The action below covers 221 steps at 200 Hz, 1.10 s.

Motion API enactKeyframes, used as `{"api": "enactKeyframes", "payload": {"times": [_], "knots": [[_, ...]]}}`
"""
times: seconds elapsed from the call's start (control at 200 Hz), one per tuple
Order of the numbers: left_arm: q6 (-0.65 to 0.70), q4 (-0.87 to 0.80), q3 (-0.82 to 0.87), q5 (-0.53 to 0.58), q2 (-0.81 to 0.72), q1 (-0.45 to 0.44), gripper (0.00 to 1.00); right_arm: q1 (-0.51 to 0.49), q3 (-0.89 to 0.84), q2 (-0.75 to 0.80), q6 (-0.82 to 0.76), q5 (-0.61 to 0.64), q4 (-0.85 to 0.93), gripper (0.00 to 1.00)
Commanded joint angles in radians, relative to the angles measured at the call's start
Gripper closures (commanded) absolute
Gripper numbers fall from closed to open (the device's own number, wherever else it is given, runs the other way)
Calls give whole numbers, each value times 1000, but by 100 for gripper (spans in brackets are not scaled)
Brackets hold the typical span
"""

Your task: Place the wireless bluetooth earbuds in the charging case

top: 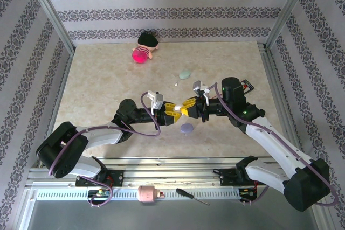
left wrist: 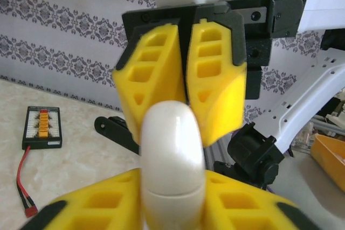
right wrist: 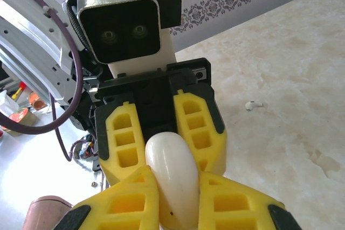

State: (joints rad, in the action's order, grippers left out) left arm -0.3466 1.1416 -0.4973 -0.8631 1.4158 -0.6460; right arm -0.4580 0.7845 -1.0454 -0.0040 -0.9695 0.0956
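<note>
Glossy white oval case [left wrist: 171,149] held off the bench [top: 97,79].
Right claw clamps one end tightly, left claw is closing on the other.

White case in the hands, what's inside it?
Can't tell. The white case is shut, held by the right hand, so its inside is hidden. One earbud lies out on the table.

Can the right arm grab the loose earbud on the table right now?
Probably not yet. The right tool is shut on the white case, which the left tool is also closing on. The way across the table to the earbud looks free, so it must let go first.
</note>
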Motion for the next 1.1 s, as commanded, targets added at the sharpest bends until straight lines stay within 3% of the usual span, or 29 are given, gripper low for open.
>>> {"api": "enactKeyframes", "payload": {"times": [0.0,0.07,0.16,0.275,0.68,0.874,1.099], "knots": [[16,-11,-27,-2,-12,7,79,-24,37,-2,-42,-8,34,89],[30,-6,-25,-14,-10,8,82,-27,38,-1,-46,13,38,82],[41,0,-24,-25,-13,8,85,-27,39,4,-40,67,33,55],[51,0,-23,-43,-19,8,87,-18,42,3,-30,129,28,43],[228,-157,-4,-48,-104,8,92,15,76,-39,72,218,-27,32],[349,-270,15,-5,-155,9,92,10,93,-34,131,196,-64,29],[460,-286,69,66,-176,17,92,12,82,13,246,269,-117,29]]}}
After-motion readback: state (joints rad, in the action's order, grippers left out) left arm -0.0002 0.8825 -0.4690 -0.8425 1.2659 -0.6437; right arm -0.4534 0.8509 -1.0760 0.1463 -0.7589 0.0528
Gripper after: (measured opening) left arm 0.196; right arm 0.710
